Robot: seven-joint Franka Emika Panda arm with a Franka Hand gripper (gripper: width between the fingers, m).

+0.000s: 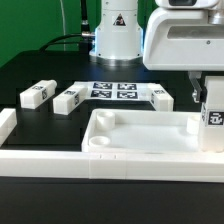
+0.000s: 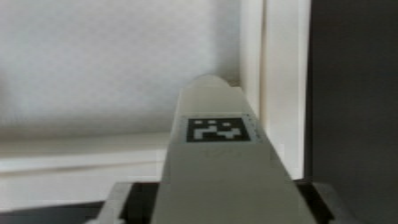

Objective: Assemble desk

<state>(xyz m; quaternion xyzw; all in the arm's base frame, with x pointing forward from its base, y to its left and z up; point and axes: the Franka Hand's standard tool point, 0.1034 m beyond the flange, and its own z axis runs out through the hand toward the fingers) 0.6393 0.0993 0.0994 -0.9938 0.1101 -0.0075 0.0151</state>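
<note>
The white tray-like tabletop [image 1: 150, 132] lies at the front of the black table. My gripper [image 1: 212, 108] hangs over its corner at the exterior view's right, shut on a white leg block [image 1: 213, 118] that stands upright with its tag showing. In the wrist view that leg block [image 2: 219, 130] runs out from between the dark fingers [image 2: 139, 203] over the tabletop's floor [image 2: 107, 90], close beside its raised rim [image 2: 276, 80]. Two loose leg blocks [image 1: 38, 94] [image 1: 70, 98] lie at the exterior view's left. A third [image 1: 161, 97] lies behind the tabletop.
The marker board [image 1: 113, 92] lies flat behind the tabletop, in front of the arm's white base [image 1: 117, 35]. White border rails run along the table's left side [image 1: 6, 125] and its front [image 1: 60, 160].
</note>
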